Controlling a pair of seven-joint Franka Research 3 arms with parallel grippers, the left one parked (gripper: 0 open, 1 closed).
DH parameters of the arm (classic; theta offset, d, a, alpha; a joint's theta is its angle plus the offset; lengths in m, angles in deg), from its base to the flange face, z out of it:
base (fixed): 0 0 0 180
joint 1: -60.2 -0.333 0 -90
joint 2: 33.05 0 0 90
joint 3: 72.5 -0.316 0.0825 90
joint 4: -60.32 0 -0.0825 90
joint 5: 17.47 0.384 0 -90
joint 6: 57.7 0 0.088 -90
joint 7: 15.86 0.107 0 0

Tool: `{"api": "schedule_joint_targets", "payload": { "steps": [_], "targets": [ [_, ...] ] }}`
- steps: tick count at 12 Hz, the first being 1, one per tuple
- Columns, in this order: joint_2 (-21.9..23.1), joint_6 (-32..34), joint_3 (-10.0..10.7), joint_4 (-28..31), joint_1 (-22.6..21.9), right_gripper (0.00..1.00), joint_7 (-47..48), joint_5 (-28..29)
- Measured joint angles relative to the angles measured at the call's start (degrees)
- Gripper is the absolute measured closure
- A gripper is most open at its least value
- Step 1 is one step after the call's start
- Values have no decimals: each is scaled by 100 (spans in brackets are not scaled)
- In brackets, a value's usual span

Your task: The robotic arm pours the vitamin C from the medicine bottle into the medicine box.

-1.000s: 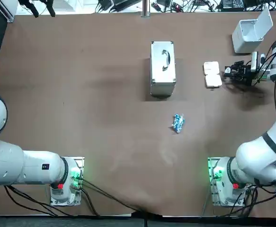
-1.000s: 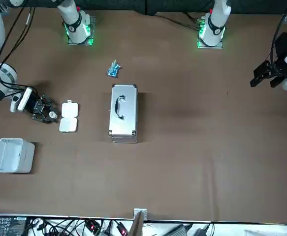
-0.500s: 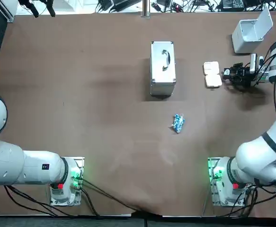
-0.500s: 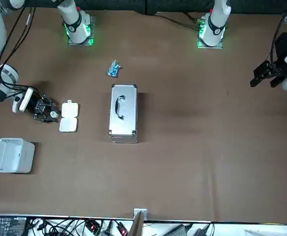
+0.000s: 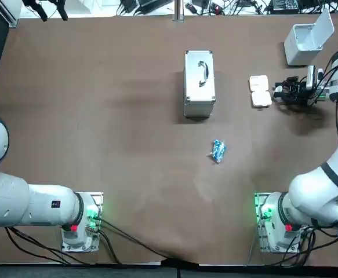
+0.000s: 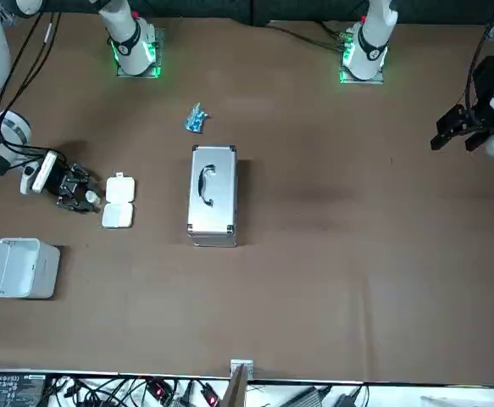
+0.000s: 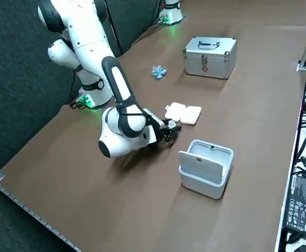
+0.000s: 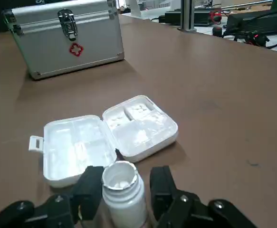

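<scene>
Claw: the right claw point(image 8: 125, 186) was closed on the medicine bottle point(image 8: 122, 192), one finger on each side of it. It sat low over the tabletop point(image 5: 99, 116), at the robot's far right.
Claw in other views: it showed at the right edge of the overhead view point(image 5: 287, 91), at the left of the front view point(image 6: 81, 191), and ahead of the white forearm in the side view point(image 7: 169, 128).
Medicine bottle: white, upright and uncapped; its open mouth showed white contents.
Medicine box: the white box point(image 8: 109, 135) lay open and flat on the tabletop just beyond the bottle, both halves facing up. It was apart from the claw in the overhead view point(image 5: 260, 91).
Box contents: small white tablets point(image 8: 139, 108) lay in two compartments of the divided half.
Silver case: a closed metal case point(image 5: 199, 83) with a handle on top and a red cross on its side point(image 8: 64, 35) stood beyond the box, well apart from it.
Blue packet: it lay point(image 5: 217, 150) on the tabletop nearer the robot than the case.
White bin: it stood point(image 7: 205, 167) with its lid up, near the claw at the far right corner point(image 5: 308, 39).
</scene>
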State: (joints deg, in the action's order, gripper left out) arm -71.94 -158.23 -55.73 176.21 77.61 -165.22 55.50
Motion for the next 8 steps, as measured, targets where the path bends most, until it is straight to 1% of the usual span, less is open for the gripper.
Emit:
{"api": "schedule_joint_targets", "payload": {
  "steps": [1, 5, 8],
  "targets": [
    [0, 0, 15, -24, 2, 37, 0, -2],
    [54, 0, 95, -142, 3, 34, 18, -76],
    [138, -1, 186, -144, -16, 33, 68, -139]
  ]
}}
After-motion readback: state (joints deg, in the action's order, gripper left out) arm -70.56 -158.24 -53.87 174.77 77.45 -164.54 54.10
